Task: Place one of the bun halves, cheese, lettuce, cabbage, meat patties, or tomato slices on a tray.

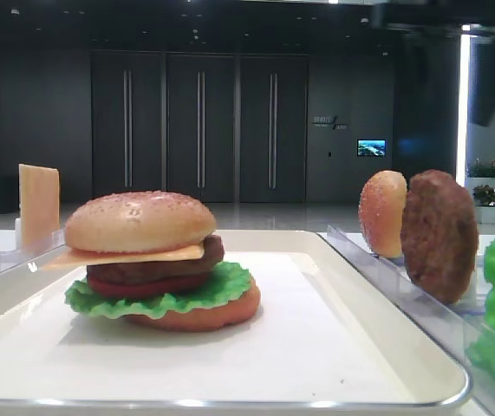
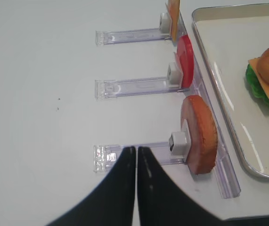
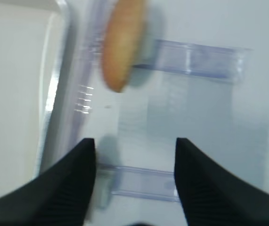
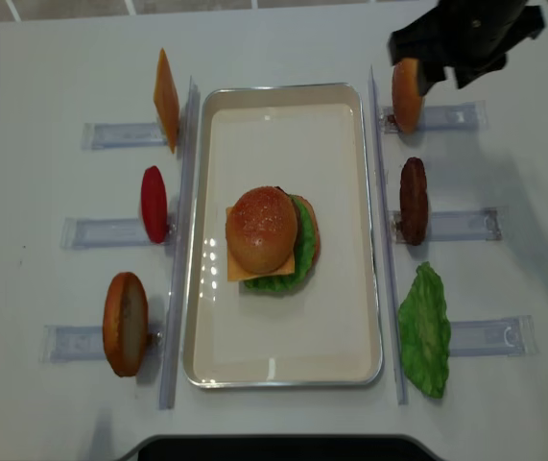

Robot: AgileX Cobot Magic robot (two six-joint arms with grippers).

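Right gripper [image 3: 134, 162]: jaws are seen spread wide with nothing between them; it is held above the white table [image 4: 43, 58], over the clear racks to the right of the tray.
Left gripper [image 2: 136, 165]: fingers are pressed together, nothing is held; it is positioned over the near end of a clear rack [image 2: 139, 154] on the left of the tray.
Tray [image 4: 350, 288]: a cream-white rectangular tray is set at the table's middle.
Burger on tray: a seeded bun top [image 4: 262, 229] is stacked on a cheese slice [image 4: 297, 261], a patty [image 1: 199, 260], a tomato slice [image 1: 143, 286], a lettuce leaf [image 1: 221, 290] and an orange-brown bottom bun [image 1: 204, 317].
Second bun top [image 4: 407, 93]: it is stood on edge in the far right rack, just beside the tray; it is seen blurred ahead of the right gripper's open jaws, apart from them.
Spare patty [image 4: 413, 200]: it is stood on edge in the middle right rack.
Spare lettuce [image 4: 425, 331]: it is placed at the near right rack.
Left racks: a cheese slice on edge [image 4: 166, 99], a red tomato disc [image 4: 154, 204] and a spare bottom bun [image 4: 126, 323] are each stood on edge.
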